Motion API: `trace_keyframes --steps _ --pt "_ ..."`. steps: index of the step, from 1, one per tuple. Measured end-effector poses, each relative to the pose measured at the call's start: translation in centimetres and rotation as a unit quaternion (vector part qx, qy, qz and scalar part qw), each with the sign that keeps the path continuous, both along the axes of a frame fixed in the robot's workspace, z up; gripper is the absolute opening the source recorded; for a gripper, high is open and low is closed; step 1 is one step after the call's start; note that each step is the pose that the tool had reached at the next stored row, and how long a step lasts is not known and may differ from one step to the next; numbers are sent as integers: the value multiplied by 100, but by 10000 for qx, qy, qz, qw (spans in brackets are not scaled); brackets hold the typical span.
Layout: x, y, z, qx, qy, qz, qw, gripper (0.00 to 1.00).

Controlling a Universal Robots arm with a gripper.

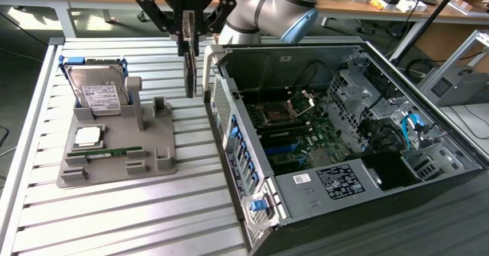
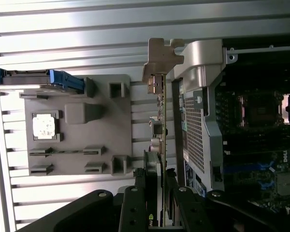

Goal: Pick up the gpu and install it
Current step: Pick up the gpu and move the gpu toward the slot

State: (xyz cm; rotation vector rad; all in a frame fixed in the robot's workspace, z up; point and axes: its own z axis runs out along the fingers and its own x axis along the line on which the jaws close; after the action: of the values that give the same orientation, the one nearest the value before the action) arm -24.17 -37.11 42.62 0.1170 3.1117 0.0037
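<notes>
- The gpu [image 1: 189, 67] hangs on edge in the jaws, a thin dark card seen almost edge-on, clear of the worktop [image 1: 114, 221].
- In the wrist view its silvery bracket [image 2: 159, 63] is at the end away from the jaws, and the card [image 2: 160, 145] runs back between them.
- The jaws are clenched on the gpu's upper end, one on each flat face.
- The card is outside the open computer case [image 1: 321, 153] — just beside its perforated rear wall [image 1: 221, 104], not touching that I can tell.
- On the card's other side, near it, a grey fixture tray [image 1: 114, 153] lies on the slatted worktop.
- The tray holds a hard drive [image 1: 95, 90] propped upright, a square processor chip [image 1: 88, 136] and a narrow green memory stick [image 1: 107, 152].
- Inside the case the motherboard [image 1: 298, 147] lies exposed — the robot arm [image 1: 275, 10] reaches over the case's far corner.
</notes>
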Motion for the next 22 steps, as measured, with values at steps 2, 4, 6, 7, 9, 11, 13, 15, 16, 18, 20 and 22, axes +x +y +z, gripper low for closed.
trace_keyframes --steps 2,4,6,7,9,11,13,15,16,18,20,22 --pt "6 0 0 -5 0 0 10000 27" --pt "11 0 0 -9 0 0 10000 27" --pt "17 0 0 -13 0 0 10000 27" --pt "20 0 0 -16 0 0 10000 27" --pt "26 0 0 -20 0 0 10000 27" --pt "32 0 0 -25 0 0 10000 27" --pt "38 0 0 -29 0 0 10000 27" --pt "44 0 0 -33 0 0 10000 27" --pt "47 0 0 -36 0 0 10000 27" --pt "53 0 0 -40 0 0 10000 27" --pt "59 0 0 -44 0 0 10000 27" --pt "63 0 0 -47 0 0 10000 27"
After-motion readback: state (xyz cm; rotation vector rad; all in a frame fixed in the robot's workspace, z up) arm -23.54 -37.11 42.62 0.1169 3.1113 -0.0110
